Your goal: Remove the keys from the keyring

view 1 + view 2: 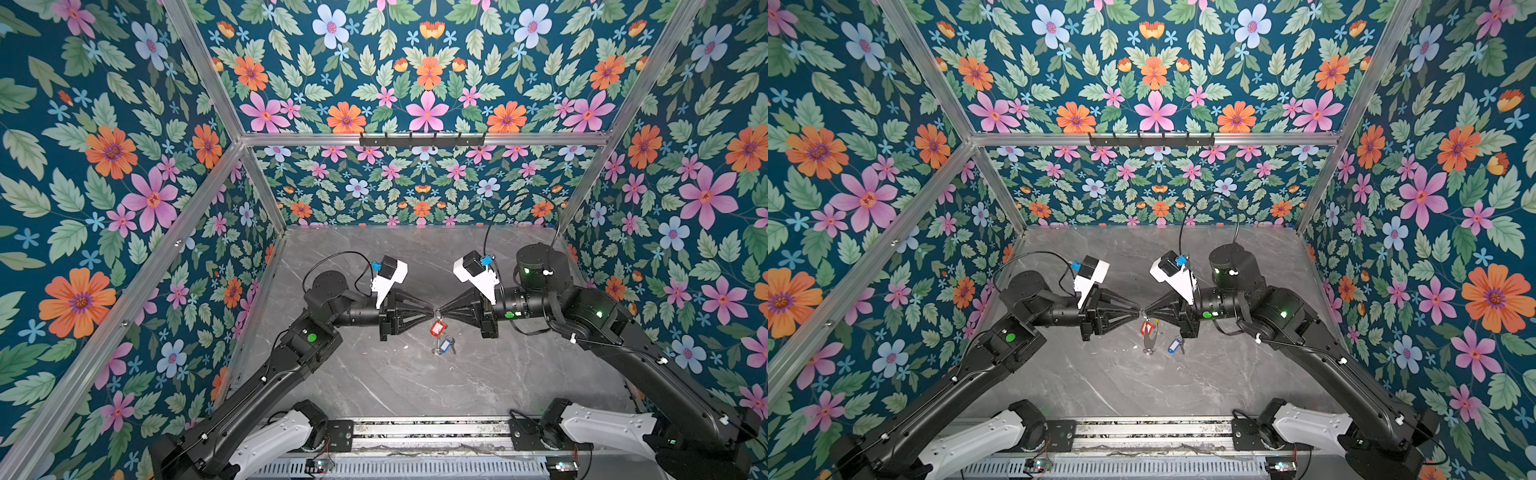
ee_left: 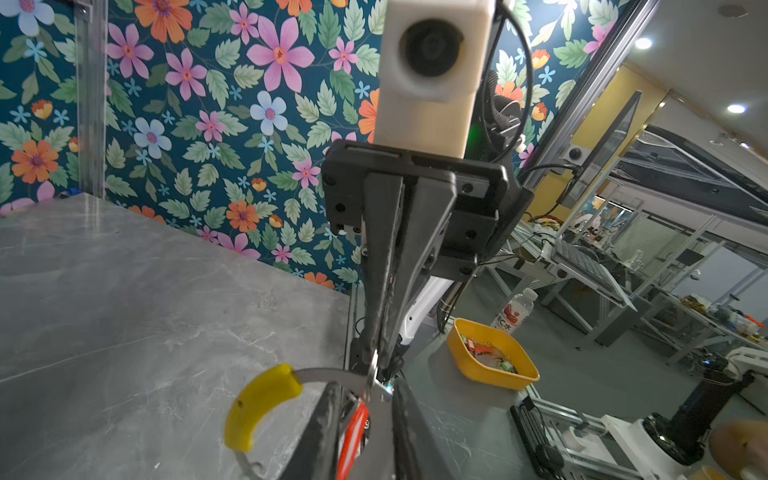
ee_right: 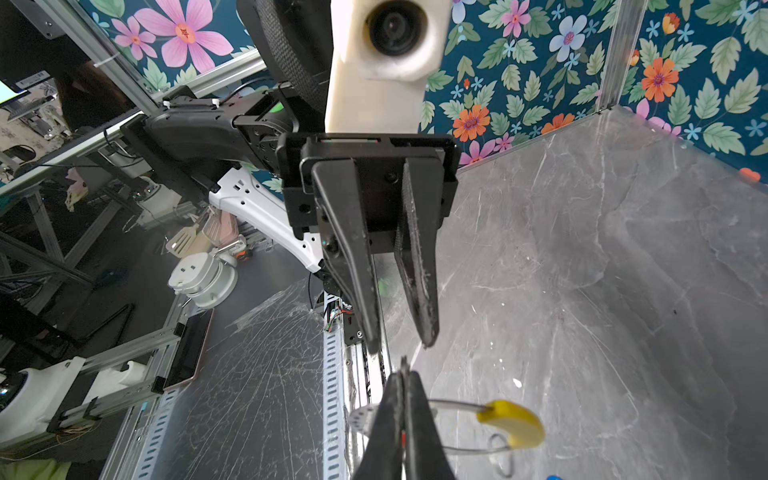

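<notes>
The right pincer [image 2: 374, 365] clenches the keyring [image 3: 511, 424]; the left pincer [image 3: 402, 345], released, faces it. The red-tagged key [image 1: 435, 328] hangs below, the blue-tagged key [image 1: 445, 345] at its five o'clock.

Large "C" read on red-and-white label of plastic bottle [image 2: 514, 311], just beside yellow bin [image 2: 469, 361]; remaining label characters too blurred; no other text legible.

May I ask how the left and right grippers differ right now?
The left gripper has its jaws apart; the right gripper has them shut. The right gripper clamps the keyring; the left gripper clamps nothing visible. Both meet tip to tip above the table.
</notes>
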Controlling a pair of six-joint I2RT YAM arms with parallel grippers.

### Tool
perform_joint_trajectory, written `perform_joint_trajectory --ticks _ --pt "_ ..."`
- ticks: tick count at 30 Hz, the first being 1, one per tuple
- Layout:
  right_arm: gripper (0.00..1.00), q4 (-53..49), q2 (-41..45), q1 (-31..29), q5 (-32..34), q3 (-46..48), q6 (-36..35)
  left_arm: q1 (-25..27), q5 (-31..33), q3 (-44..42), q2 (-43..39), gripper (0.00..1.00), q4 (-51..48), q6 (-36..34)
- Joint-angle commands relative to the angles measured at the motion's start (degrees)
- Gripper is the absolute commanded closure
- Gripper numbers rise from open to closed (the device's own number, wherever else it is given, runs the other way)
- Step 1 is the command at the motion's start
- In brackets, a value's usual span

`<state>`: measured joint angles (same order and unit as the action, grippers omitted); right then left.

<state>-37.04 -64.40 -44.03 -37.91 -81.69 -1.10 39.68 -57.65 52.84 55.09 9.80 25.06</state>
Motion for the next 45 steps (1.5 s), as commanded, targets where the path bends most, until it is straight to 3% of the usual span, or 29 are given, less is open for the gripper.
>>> perform_joint_trajectory --ticks 1,21,23,27,28,32,34,40,45 --pt "1.00 -0.4 -0.4 0.0 -1.0 -0.8 -0.9 0.0 -2.8 0.9 0.6 0.77 -3.1 -2.1" --pt "1.00 -1.0 -3.3 0.0 0.5 -1.5 -1.1 0.0 -5.0 3.3 2.5 0.95 -5.5 -5.1" --pt "1.00 -0.9 -3.7 -0.1 0.4 -1.7 -0.6 0.0 -3.3 2.9 1.9 1.00 -5.4 -6.3" --pt "1.00 1.4 -3.8 -1.2 2.5 -1.8 0.5 0.1 2.7 -0.9 -0.7 1.00 1.7 -4.8" --pt "0.98 2.6 -3.3 -1.6 3.9 -1.4 0.8 0.1 3.8 -2.7 -1.4 1.00 5.1 -3.5" --pt "0.68 10.4 0.1 -2.1 10.1 2.4 2.6 0.1 9.6 -7.1 -3.9 1.00 13.7 -1.7" --pt "0.61 15.1 2.1 -2.8 13.0 5.3 3.5 0.1 12.4 -10.2 -5.3 1.00 19.9 -0.2" --pt "0.55 26.3 6.1 -5.0 15.7 13.9 6.2 0.1 16.2 -16.9 -8.0 1.00 33.3 1.6" --pt "0.54 33.7 8.3 -6.2 17.2 20.6 7.9 0.1 14.9 -20.4 -7.8 1.00 43.9 4.8"
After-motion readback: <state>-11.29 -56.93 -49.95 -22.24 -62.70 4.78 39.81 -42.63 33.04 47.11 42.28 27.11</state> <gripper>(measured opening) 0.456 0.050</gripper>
